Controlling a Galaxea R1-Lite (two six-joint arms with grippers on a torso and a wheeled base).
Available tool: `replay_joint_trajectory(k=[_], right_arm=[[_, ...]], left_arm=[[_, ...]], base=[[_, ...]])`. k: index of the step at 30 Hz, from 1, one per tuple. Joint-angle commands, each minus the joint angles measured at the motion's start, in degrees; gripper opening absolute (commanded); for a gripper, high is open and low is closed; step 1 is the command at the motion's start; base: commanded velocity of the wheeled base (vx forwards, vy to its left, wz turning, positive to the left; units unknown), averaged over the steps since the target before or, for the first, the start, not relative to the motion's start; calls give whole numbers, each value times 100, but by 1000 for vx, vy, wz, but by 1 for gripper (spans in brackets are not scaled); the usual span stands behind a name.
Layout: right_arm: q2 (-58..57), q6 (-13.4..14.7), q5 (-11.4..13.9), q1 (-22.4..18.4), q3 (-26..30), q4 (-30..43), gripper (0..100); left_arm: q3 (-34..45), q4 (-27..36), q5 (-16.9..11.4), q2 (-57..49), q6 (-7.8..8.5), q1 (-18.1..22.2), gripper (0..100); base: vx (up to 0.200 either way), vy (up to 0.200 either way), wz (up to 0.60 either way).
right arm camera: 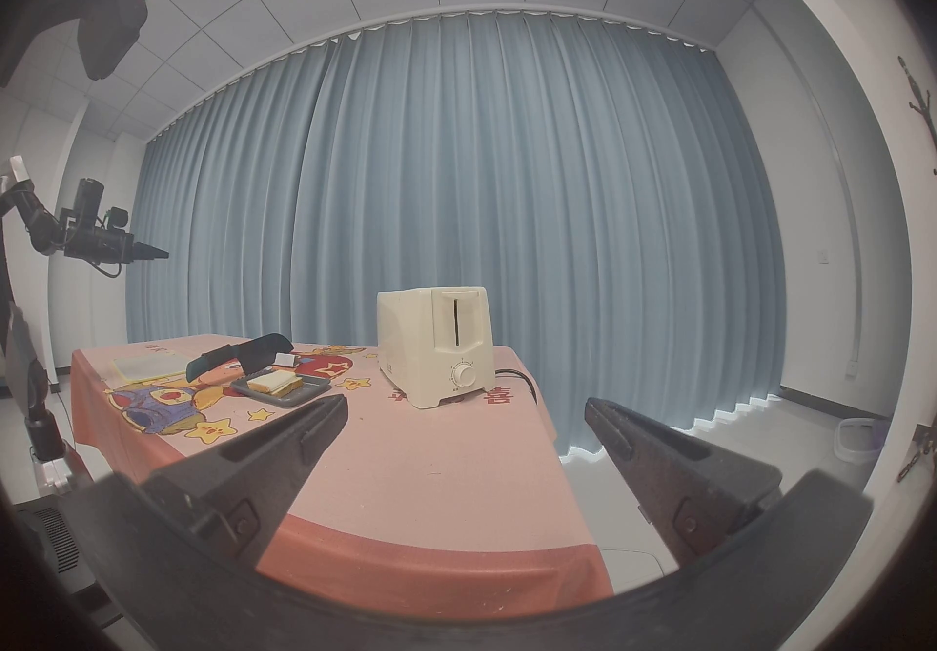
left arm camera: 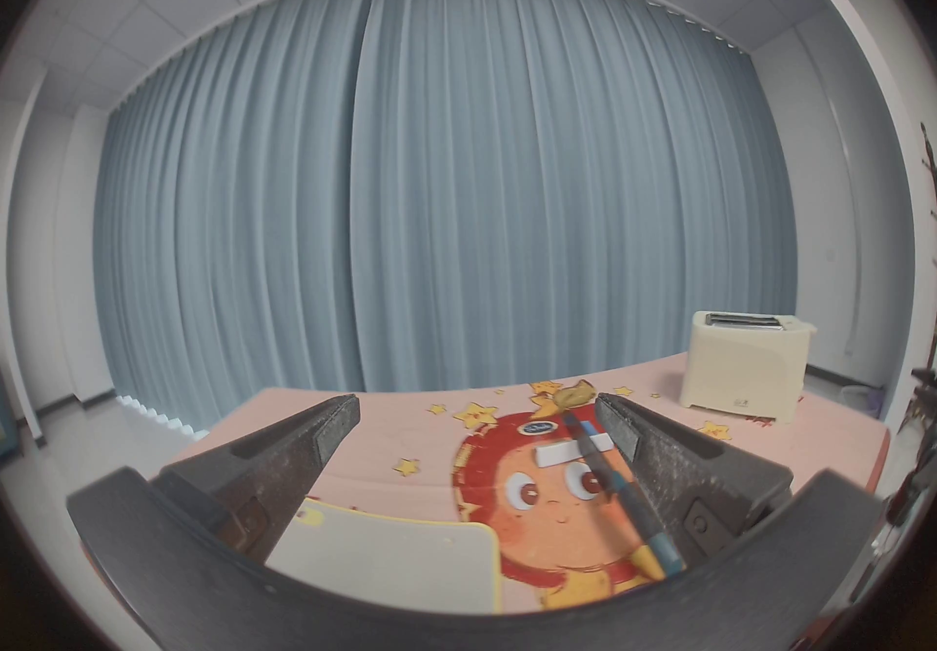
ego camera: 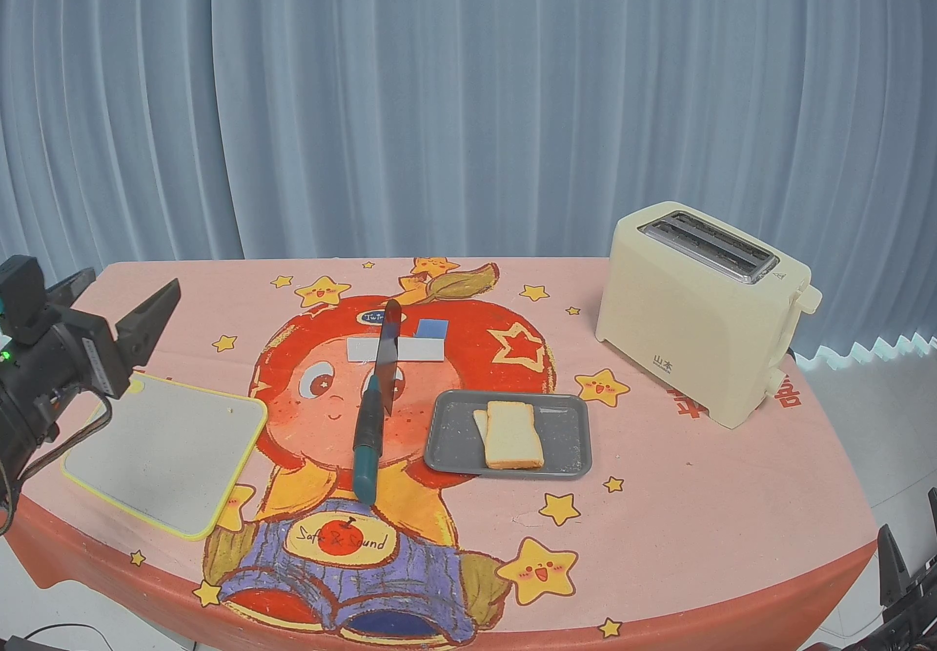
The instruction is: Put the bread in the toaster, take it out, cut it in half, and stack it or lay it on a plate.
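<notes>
Two bread slices (ego camera: 511, 434) lie overlapped on a grey tray (ego camera: 566, 436) at the table's middle; the bread (right arm camera: 274, 382) also shows on the tray (right arm camera: 305, 390) in the right wrist view. A cream toaster (ego camera: 705, 308) (left arm camera: 747, 363) (right arm camera: 435, 344) stands at the right, its slots empty. A knife (ego camera: 375, 401) (left arm camera: 617, 492) with a teal handle rests left of the tray, blade propped on a small white-and-blue block (ego camera: 415, 343). My left gripper (left arm camera: 468, 424) is open, held above the table's left edge by the cutting board. My right gripper (right arm camera: 467, 419) is open, low off the table's right front corner.
A white cutting board (ego camera: 166, 450) (left arm camera: 390, 557) with a yellow rim lies at the front left. The rectangular table (ego camera: 683, 497) has a pink cartoon cloth; open cloth lies in front of the tray and toaster. A blue curtain hangs behind.
</notes>
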Motion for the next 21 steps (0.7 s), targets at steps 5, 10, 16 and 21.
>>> replay_joint_trajectory(k=[5,10,16,21], right_arm=[[-93,-5,2,-1,101,-1,100],[-93,-5,2,-1,101,-1,100],[-93,4,2,-1,101,-1,100],[-93,-5,2,-1,101,-1,100]], left_arm=[[823,-33,-656,-740,-1,367,100],[1288,-25,-840,-1144,-353,393,100],[1983,37,-840,-1839,-634,393,100],[2466,37,-788,-2085,-669,411,100]], base=[[0,0,0],[0,0,0],[0,0,0],[0,0,0]])
